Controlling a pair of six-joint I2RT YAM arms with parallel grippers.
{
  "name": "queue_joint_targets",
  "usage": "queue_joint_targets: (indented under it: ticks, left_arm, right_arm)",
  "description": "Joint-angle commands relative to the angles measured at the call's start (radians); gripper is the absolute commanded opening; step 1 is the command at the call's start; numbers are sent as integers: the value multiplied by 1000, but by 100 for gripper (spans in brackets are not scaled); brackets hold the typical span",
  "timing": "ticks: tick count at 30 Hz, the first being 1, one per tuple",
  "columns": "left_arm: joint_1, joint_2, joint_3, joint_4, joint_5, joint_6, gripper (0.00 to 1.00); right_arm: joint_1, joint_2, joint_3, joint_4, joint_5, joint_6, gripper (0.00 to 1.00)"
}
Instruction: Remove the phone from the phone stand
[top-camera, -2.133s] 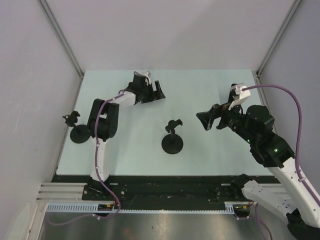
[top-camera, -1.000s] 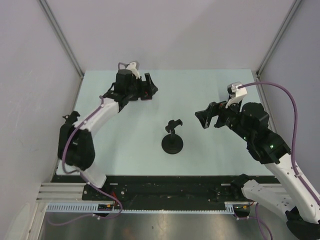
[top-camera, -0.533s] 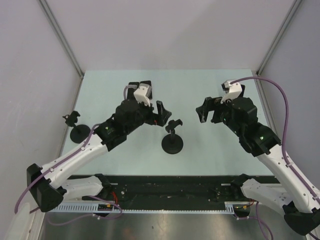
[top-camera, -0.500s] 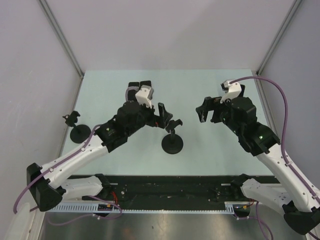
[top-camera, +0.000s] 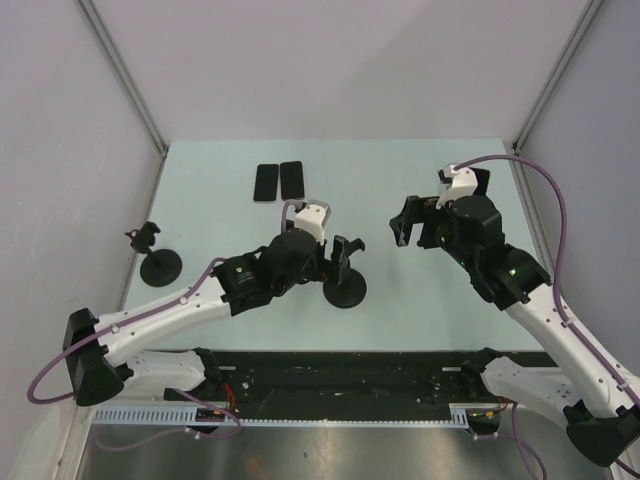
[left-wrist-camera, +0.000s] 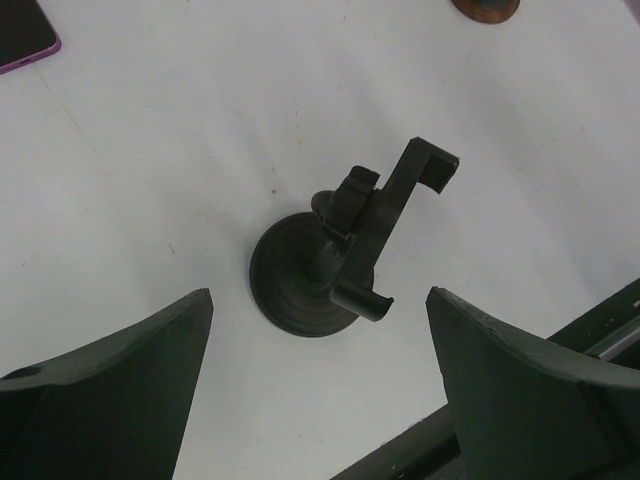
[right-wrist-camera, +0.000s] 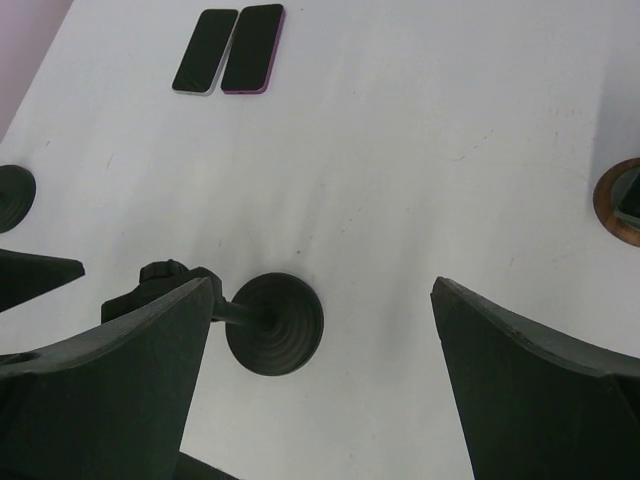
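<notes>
Two dark phones (top-camera: 265, 183) (top-camera: 291, 180) lie flat side by side at the far side of the table, also in the right wrist view (right-wrist-camera: 205, 50) (right-wrist-camera: 253, 48). The black phone stand (top-camera: 345, 287) stands mid-table with an empty clamp (left-wrist-camera: 400, 200) on its round base (left-wrist-camera: 300, 285). My left gripper (top-camera: 333, 262) hovers open right beside this stand, which lies ahead of its fingers (left-wrist-camera: 110, 380). My right gripper (top-camera: 412, 228) hangs open to the stand's right, above the table, with the base (right-wrist-camera: 273, 323) near its left finger (right-wrist-camera: 120, 380).
A second black stand (top-camera: 158, 262), also empty, sits near the left edge; its base (right-wrist-camera: 12, 195) shows in the right wrist view. A brown round object (right-wrist-camera: 620, 200) lies at the right. The black front rail (top-camera: 330, 365) runs along the near edge.
My left arm has swung from the far side, where the phones now lie uncovered, down to the centre stand. My right gripper has come down slightly.
</notes>
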Motion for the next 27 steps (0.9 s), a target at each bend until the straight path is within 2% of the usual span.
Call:
queue_joint_targets:
  ticks: [1,13,18,20,25,26,27]
  left_arm:
    - [-13,40,13,-19,-11,-28,91]
    - [-13,98,42,-16,-26,-37,74]
    - [-13,98,56,-17,-54,-31,57]
    - [-13,95,62,-16,-60,-30,46]
    - [-11,86,75,-16,-70,-22,27]
    - [-10,84,76,-17,-81,-18,18]
    - [-8,78,76,-17,-90,-7,13]
  right_arm:
    - [-2,-20,-12,36,10,28,96]
    - [-2,-17,-29,42,16,28,96]
    - [-2,-16,-32,47,16,22,96]
    - [-2,-16,-32,47,16,22,96]
    - [-4,-13,-33,50,15,21,96]
    - [-2,-9,-33,51,12,22,96]
    - [-4,-11,-33,51,11,22,96]
